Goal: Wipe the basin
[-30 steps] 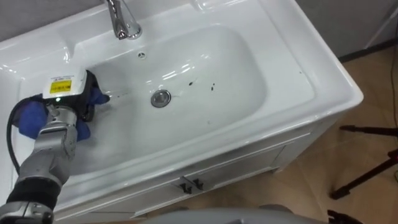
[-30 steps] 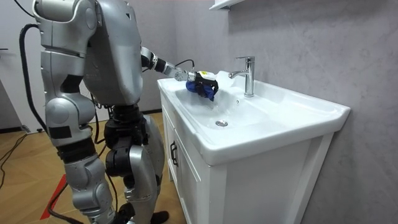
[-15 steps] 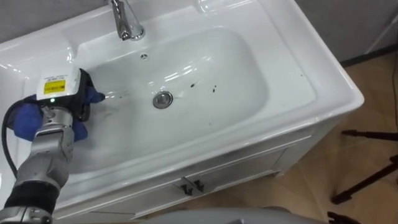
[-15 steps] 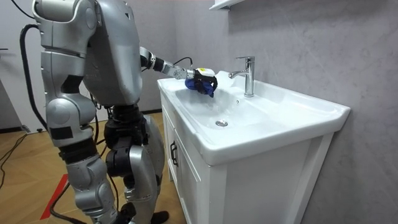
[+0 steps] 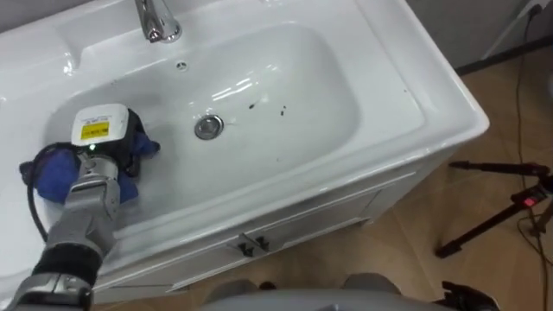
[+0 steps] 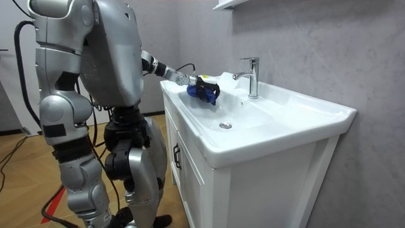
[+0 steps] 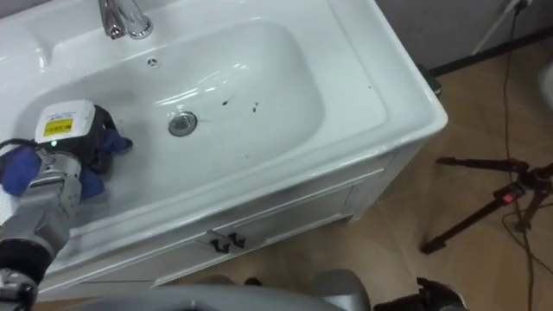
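My left hand is low on the left wall of the white basin, curled round a bunched blue cloth that presses on the porcelain. A white tag with a yellow label covers the back of the hand. The cloth sticks out on both sides of the hand, left of the drain. A few dark specks lie on the basin floor right of the drain. In the room view the hand and cloth are at the basin's far-left side. My right arm hangs at my side there.
A chrome tap stands at the back rim, above the drain. Cabinet door handles show below the front edge. A black tripod stands on the wooden floor to the right. I stand in front of the vanity.
The eye views have shifted with the camera. My left hand has slid the cloth a little toward the drain and the basin's front after a short move away.
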